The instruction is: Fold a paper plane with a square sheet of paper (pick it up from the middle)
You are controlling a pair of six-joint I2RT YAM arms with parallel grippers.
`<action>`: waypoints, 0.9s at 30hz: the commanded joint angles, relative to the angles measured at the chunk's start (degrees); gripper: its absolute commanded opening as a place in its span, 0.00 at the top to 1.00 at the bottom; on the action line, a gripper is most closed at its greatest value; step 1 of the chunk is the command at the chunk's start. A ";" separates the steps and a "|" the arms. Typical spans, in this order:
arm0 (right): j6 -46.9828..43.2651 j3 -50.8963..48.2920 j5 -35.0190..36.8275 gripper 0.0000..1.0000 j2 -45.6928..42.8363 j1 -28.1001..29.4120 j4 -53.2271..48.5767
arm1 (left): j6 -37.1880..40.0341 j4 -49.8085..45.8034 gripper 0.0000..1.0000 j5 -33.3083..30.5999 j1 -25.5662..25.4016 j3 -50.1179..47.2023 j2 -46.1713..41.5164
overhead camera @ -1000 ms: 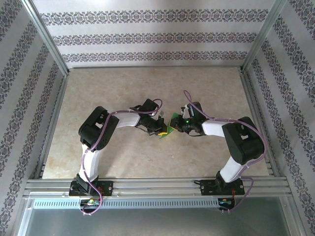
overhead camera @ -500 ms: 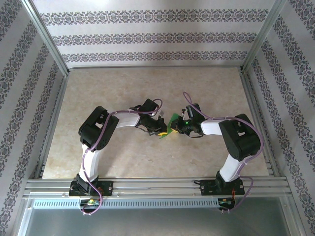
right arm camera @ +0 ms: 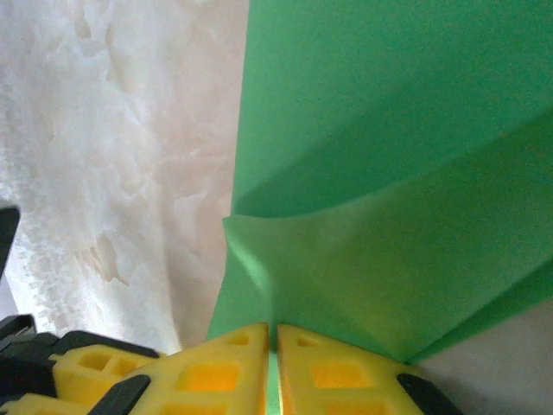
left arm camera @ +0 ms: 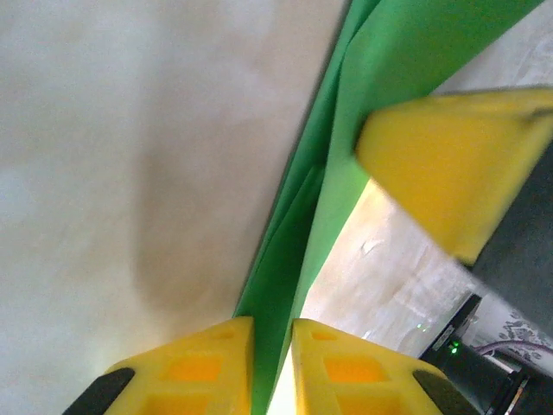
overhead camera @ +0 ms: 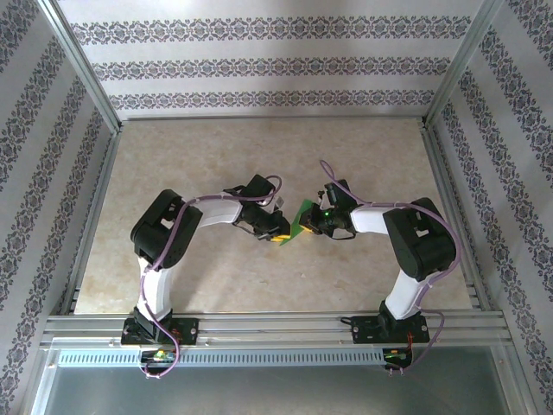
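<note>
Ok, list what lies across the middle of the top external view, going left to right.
Left arm's elbow → left gripper → green paper → right gripper → right arm's elbow.

Bright even light, wrist views softly blurred

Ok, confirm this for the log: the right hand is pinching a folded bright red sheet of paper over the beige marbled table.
Wrong colour: the folded sheet of paper is bright green, not red, as the right wrist view shows. The right hand does pinch it over the beige marbled table.
</note>
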 commanded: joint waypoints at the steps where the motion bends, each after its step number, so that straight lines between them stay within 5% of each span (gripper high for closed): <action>1: -1.93 0.03 3.48 0.85 2.57 -0.45 -4.49 | 2.29 -4.53 0.80 -1.00 1.46 -1.41 -3.65; 12: -2.02 0.38 3.43 0.85 3.03 -0.45 -4.83 | 2.06 -2.73 0.80 1.45 1.46 -2.04 -1.61; 27: -1.85 0.20 3.39 0.85 3.16 -0.45 -5.02 | 6.02 -9.77 0.80 -5.67 1.37 1.50 -3.74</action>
